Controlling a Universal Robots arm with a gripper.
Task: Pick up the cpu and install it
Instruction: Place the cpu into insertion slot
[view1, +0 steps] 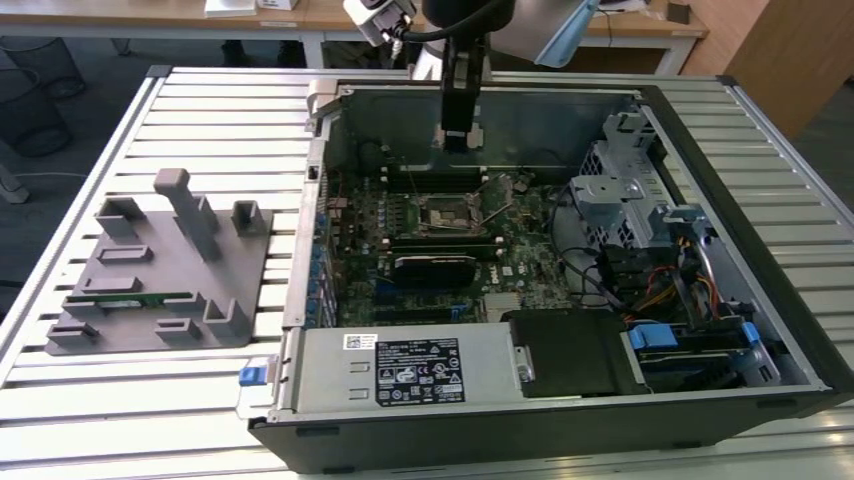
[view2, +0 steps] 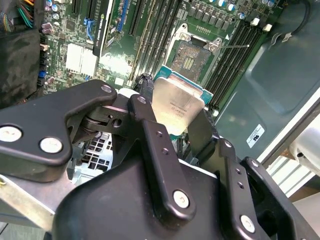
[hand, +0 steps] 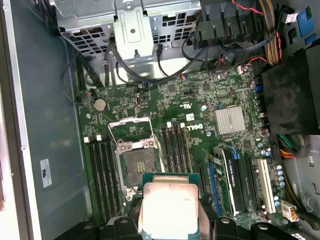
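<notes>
- I hang inside the open computer case (view1: 534, 430), over its green motherboard (hand: 200, 100).
- The board's 1 socket (hand: 137, 162) lies open, near what I carry.
- My gripper (view2: 172, 114) has 2 fingers clamped on opposite edges of the cpu (view2: 177, 100), silver top showing, clear of the board.

- The black gripper (view1: 461, 142) is hanging straight down from the arm into the far part of the open black computer case (view1: 534, 432), its jaws clamping the thin pale cpu (view1: 459, 135), which is showing its flat top.
- The green motherboard (view1: 534, 250) is lying flat inside the case, its square metal-framed socket (view1: 447, 212) sitting apart from the gripper, on the side nearer the camera.
- The grey plastic tray (view1: 147, 275) with upright blocks is resting on the slatted metal worktop (view1: 134, 420) to the exterior view's left of the case, carrying a long narrow green memory stick (view1: 127, 298).
</notes>
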